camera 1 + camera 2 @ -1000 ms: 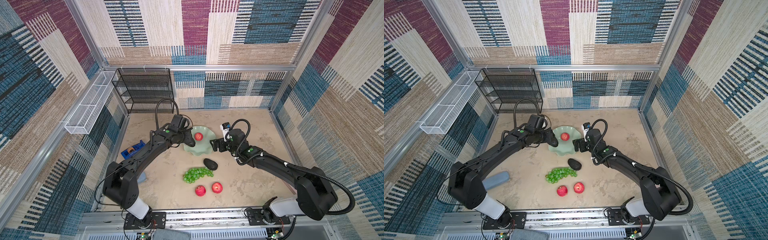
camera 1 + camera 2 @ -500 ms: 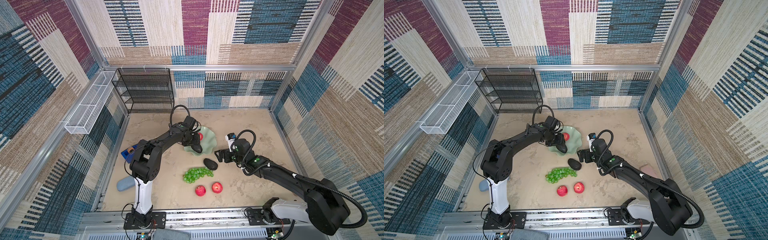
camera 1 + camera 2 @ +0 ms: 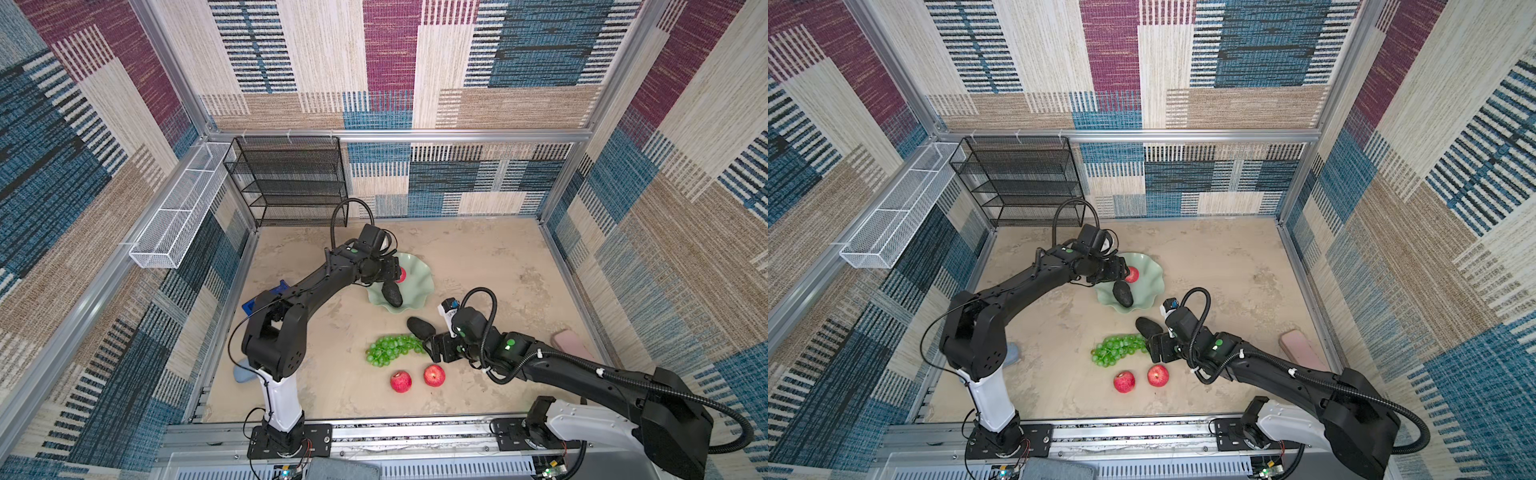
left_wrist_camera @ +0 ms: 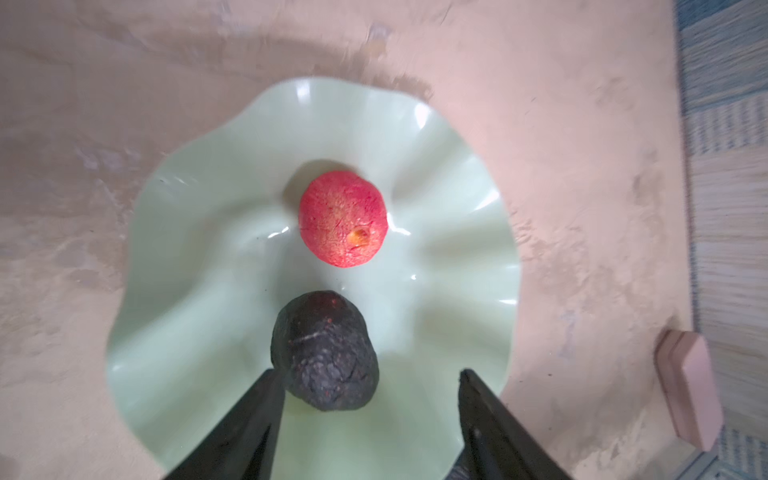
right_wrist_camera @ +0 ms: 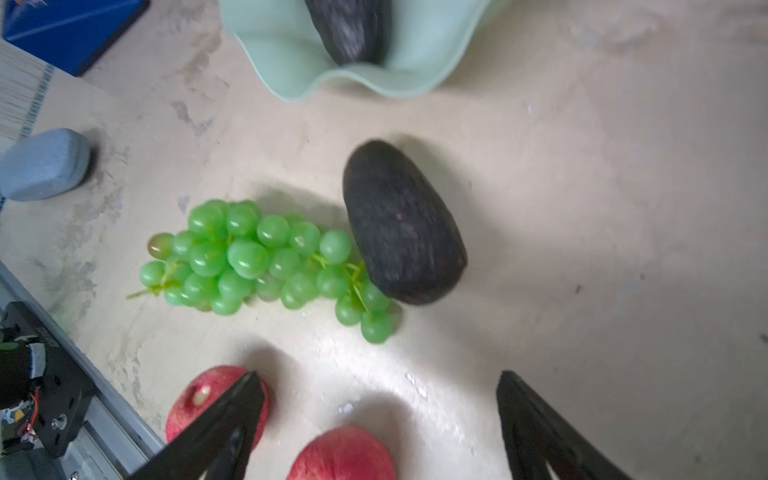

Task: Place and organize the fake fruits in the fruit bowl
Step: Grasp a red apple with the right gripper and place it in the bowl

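Starting nearest the arm bases, we find a left apple and a right apple lying just beside each other on the table, outside the bowl. Just beyond them the grapes sprawl on the table. Their right end touches a loose avocado that lies a little farther back. The right gripper sits low at that same end of the grapes, near the right apple. In its wrist view the jaws stand wide and released, and the fingers grasp nothing. It does not touch the grapes. A grey-blue block rests by the left arm's base, and a pink block lies near the right wall.

Farther on stands the bowl, upright on the table and well apart from the near apples. Inside it a second avocado lies toward the near wall and a third apple sits in the middle, the two apart. The left gripper hangs over the bowl with its jaws parted, grasping nothing. In its wrist view one finger reaches the second avocado's edge while the other stands clear; we cannot tell whether that finger touches it. Left of the bowl, a blue dispenser shows partly behind the left arm.

Farthest back, a black rack stands against the rear wall, and a white basket hangs on the left wall.
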Available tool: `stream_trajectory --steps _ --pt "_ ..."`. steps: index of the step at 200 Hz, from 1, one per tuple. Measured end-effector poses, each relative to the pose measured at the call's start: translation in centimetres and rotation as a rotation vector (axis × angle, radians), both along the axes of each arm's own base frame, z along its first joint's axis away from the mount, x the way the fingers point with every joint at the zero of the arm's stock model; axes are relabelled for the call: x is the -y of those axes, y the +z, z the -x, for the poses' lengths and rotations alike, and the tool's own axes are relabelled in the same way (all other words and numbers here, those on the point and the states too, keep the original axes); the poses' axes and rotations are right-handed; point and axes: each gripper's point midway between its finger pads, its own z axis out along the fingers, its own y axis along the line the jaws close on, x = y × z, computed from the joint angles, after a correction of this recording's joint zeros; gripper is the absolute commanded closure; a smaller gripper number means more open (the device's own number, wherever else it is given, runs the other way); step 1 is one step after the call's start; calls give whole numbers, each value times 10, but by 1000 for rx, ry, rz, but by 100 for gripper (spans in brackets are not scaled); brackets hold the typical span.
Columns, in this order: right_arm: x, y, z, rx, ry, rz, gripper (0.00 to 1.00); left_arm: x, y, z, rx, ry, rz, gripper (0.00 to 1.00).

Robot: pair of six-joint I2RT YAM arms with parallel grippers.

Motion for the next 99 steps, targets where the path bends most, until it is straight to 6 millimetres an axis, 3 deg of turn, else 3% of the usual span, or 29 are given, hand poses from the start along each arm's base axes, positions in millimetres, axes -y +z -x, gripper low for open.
stream_trajectory --steps 25,46,71,99 --pt "3 -9 30 -69 -1 28 13 -22 48 11 178 61 42 25" --pt "2 -13 45 -107 -3 39 14 -45 71 25 296 122 52 22" --pt "-2 -19 57 -140 3 54 15 -78 79 45 373 202 34 18" --pt "-6 -29 58 -161 2 98 16 -112 72 66 396 287 6 17"
